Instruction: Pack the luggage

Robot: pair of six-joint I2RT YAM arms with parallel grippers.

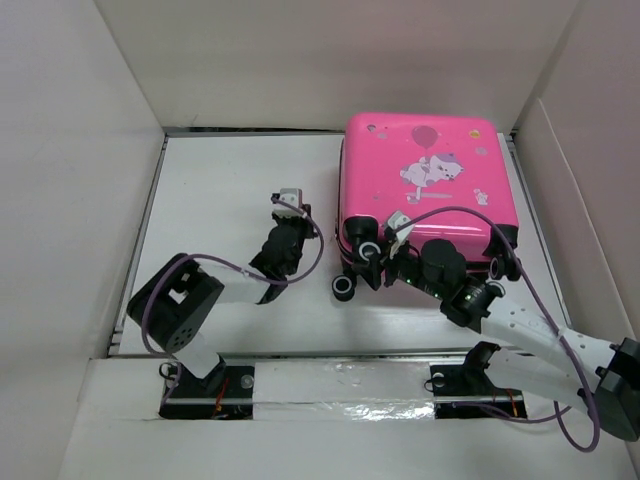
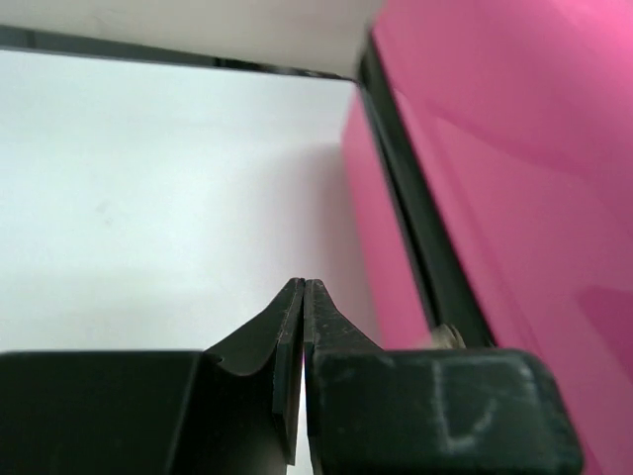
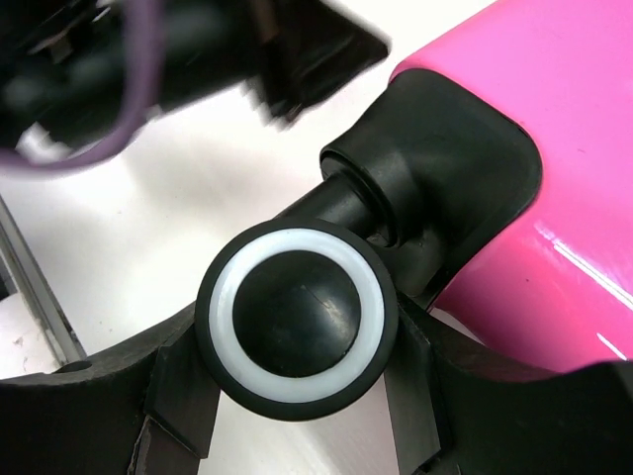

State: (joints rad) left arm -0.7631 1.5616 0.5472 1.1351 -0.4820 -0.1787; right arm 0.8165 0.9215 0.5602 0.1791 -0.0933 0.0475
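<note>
The luggage (image 1: 425, 170), a bright pink hard-shell suitcase with a cartoon animal and balloon sticker, lies flat and closed at the back right of the white table. Its black wheels point toward the arms. My right gripper (image 1: 378, 254) has its fingers on either side of the near-left wheel (image 3: 297, 322), black with a white ring, and is closed against it (image 3: 297, 388). The pink shell (image 3: 534, 129) shows behind the wheel. My left gripper (image 1: 292, 212) is shut and empty (image 2: 304, 285), just left of the suitcase's side (image 2: 514, 178), well above the table.
A second wheel (image 1: 345, 287) sticks out toward the table's front. White walls enclose the table on three sides (image 1: 80, 150). A taped ledge (image 1: 330, 385) runs along the near edge. My left arm shows blurred in the right wrist view (image 3: 148, 49).
</note>
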